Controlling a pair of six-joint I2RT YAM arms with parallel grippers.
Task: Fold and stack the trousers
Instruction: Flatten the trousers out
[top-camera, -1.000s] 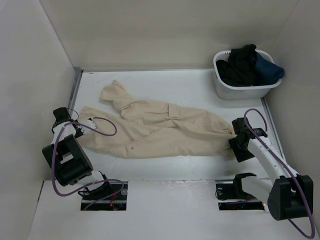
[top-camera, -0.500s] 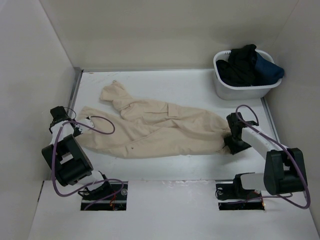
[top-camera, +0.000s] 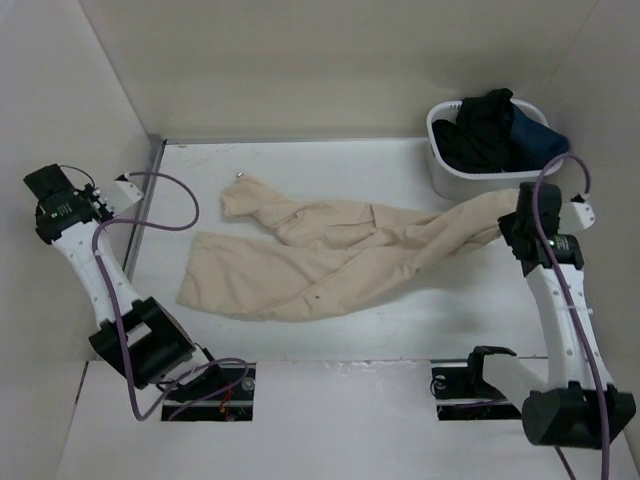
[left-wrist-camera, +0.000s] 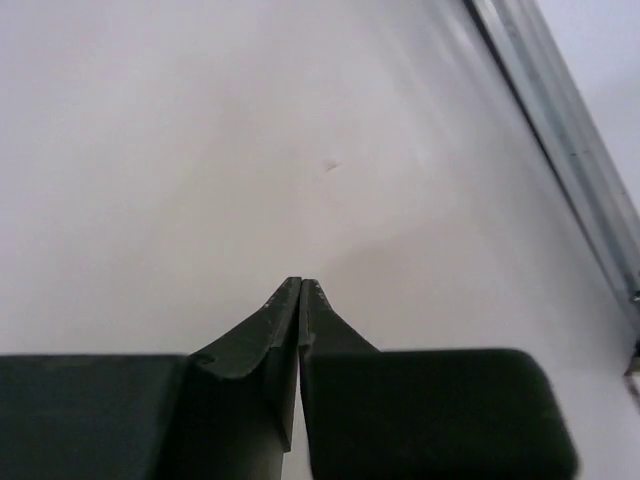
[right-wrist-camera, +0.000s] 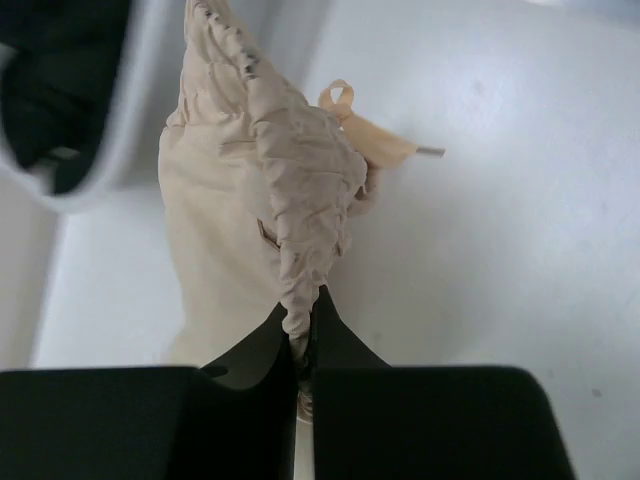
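Note:
The beige trousers (top-camera: 320, 265) lie spread across the middle of the table, their right end raised off the surface toward the basket. My right gripper (top-camera: 512, 218) is shut on that bunched end; in the right wrist view the gathered cloth (right-wrist-camera: 270, 180) hangs from between the closed fingertips (right-wrist-camera: 303, 300), with a drawstring loop (right-wrist-camera: 345, 100) beside it. My left gripper (top-camera: 122, 185) is lifted at the far left, clear of the cloth. In the left wrist view its fingers (left-wrist-camera: 300, 290) are pressed together with nothing between them, above bare white surface.
A white basket (top-camera: 480, 185) with black and dark-blue garments (top-camera: 495, 130) stands at the back right, close to my right gripper; its rim (right-wrist-camera: 110, 130) shows in the right wrist view. A metal rail (top-camera: 150, 190) runs along the table's left edge.
My right gripper has shut on the trousers' right end and lifted it up and back, dragging the cloth rightward. My left arm has risen away to the far left, empty.

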